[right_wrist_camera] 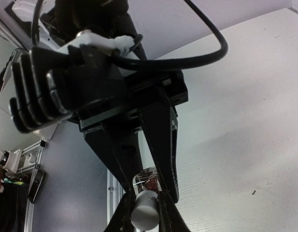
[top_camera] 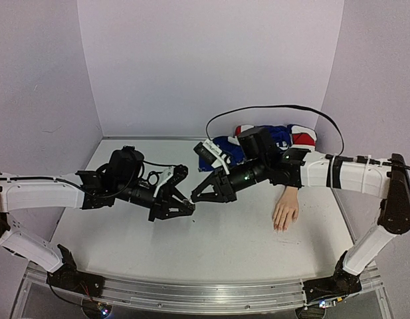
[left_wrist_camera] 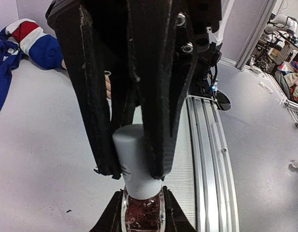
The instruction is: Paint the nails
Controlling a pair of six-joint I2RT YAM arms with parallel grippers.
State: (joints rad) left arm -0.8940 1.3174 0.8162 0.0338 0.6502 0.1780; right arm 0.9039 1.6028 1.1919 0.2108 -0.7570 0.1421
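Nails point(top_camera: 281, 228): on the fingertips of the mannequin hand point(top_camera: 285, 211), too small to make out. The hand lies flat on the table point(top_camera: 211, 256), long axis running from the blue sleeve point(top_camera: 271, 139) at the back to fingertips pointing at the near edge. The polish bottle point(left_wrist_camera: 143, 217) is well to the hand's left, held between both arms. Left gripper point(left_wrist_camera: 143, 198) is clamped on the glass body, right gripper point(right_wrist_camera: 145, 195) is clamped on the white cap point(left_wrist_camera: 134, 164), cap not yet off. The right arm is nearer, its forearm crossing over the hand's wrist. My read: the brush goes rightward to the fingertips.
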